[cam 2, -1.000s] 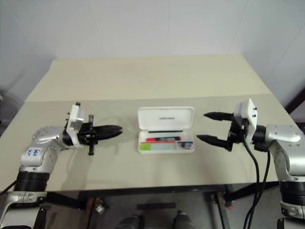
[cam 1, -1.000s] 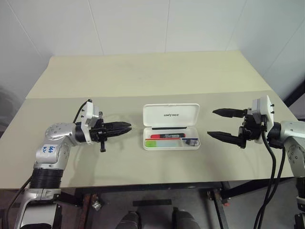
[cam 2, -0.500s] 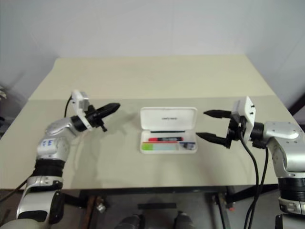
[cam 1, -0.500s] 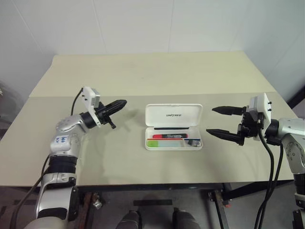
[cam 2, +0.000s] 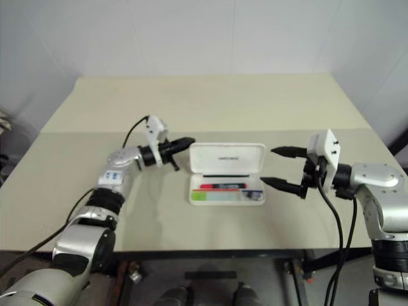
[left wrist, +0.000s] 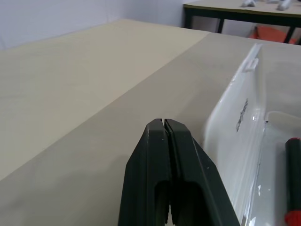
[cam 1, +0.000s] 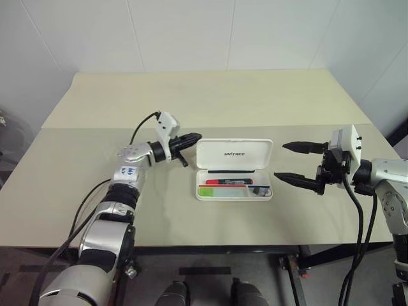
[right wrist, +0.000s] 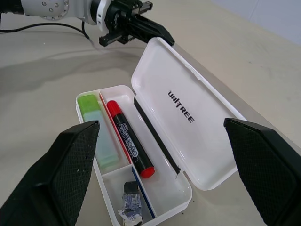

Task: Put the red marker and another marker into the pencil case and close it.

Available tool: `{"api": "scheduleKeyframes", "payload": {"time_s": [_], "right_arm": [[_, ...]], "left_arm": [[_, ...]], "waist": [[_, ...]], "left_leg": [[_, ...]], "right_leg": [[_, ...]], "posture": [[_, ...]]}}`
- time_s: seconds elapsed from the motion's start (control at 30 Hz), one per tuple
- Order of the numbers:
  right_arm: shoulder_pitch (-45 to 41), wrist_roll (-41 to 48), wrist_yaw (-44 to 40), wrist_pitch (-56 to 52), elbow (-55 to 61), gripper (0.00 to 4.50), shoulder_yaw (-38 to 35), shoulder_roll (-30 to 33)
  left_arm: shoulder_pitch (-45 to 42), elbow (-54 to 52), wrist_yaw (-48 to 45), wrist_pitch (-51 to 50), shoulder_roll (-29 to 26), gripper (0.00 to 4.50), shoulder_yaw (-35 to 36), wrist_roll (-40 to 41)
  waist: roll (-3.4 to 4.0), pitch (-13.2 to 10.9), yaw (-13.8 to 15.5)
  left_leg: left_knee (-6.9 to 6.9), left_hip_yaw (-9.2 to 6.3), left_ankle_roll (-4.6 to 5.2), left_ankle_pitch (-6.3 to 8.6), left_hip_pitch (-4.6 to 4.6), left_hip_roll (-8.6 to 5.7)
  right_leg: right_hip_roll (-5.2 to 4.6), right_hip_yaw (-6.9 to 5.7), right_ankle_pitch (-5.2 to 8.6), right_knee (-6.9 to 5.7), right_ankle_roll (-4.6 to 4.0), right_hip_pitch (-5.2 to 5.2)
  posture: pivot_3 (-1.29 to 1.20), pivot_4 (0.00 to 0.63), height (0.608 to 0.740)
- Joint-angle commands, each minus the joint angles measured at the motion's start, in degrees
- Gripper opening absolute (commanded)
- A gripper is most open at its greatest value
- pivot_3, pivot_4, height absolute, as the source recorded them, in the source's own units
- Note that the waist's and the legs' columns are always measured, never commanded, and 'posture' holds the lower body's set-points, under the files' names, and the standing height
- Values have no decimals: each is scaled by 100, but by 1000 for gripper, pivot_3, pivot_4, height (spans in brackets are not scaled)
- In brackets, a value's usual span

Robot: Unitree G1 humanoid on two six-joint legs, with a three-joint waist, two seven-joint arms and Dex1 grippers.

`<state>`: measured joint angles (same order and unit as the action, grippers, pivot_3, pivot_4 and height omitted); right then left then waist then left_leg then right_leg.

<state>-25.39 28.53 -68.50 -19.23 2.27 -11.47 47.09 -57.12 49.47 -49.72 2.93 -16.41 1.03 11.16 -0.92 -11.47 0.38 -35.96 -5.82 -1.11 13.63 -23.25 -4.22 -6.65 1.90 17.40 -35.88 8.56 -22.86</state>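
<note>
Surface (cam 1: pixel 191 210): beige top carrying the open case.
Pencil case (cam 1: pixel 234 154): white hinged box at mid-surface, lid raised and tilted back.
Lime-green marker (right wrist: pixel 96 129): lies flat in the tray's nearer compartment.
Red marker (right wrist: pixel 129 139): lies flat in the tray, just beyond the green one, nearer the hinge.
Small dark item (right wrist: pixel 131 202): in the tray's end compartment.
Right gripper (cam 1: pixel 296 164): jaws spread wide, empty, just beside the case's right end.
Left gripper (cam 1: pixel 191 138): jaws pressed together, empty, tip at the lid's far left corner.
</note>
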Motion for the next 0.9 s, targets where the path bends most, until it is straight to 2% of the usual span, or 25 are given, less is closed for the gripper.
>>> {"api": "scheduleKeyframes", "payload": {"time_s": [0.03, 0.23, 0.33, 0.57, 0.63, 0.9], "right_arm": [[25, 138, 80, -25, 268, 4500, -116, 35], [90, 184, 146, -60, 347, 4500, -150, 45], [140, 207, 190, -71, 391, 4500, -170, 48], [210, 243, 273, -69, 460, 4500, -159, 36], [236, 252, 296, -69, 482, 4500, -153, 27], [374, 284, 414, -62, 603, 4500, -161, -6]], "left_arm": [[-222, 6, -383, 351, 54, 50, -61, -30], [-29, -225, -1067, 761, -94, 50, -299, -165], [258, -687, -1615, 783, -264, 50, -545, -232], [748, -1737, -1751, -41, -615, 50, -1032, -593], [842, -2045, -1746, -356, -610, 50, -1134, -607], [1110, -2913, -1684, -1209, -513, 50, -1661, -796]], "waist": [[-1, -1, -10], [-2, -1, -29], [-1, -1, -50], [-2, -2, -41], [-2, -1, -41], [-2, -2, -37]], "left_leg": [[0, 1, 0, 0, 0, 0], [-1, 0, 1, 0, 0, 0], [0, 2, 1, 1, 0, 0], [-6, 0, 6, 4, 1, 2], [-7, -1, 33, 20, 1, 2], [-7, -1, 35, 21, 1, 2]], "right_leg": [[0, 0, 0, 0, 0, 0], [0, 0, 0, 0, 0, 0], [0, 1, 0, -1, 0, 0], [1, 2, 0, -4, 0, 1], [0, 3, 0, -7, 0, 2], [0, 3, 0, -3, 0, 4]], "posture": [[0, 150, 740], [0, 150, 740], [0, 150, 740], [0, 150, 740], [0, 150, 740], [0, 150, 740]]}}
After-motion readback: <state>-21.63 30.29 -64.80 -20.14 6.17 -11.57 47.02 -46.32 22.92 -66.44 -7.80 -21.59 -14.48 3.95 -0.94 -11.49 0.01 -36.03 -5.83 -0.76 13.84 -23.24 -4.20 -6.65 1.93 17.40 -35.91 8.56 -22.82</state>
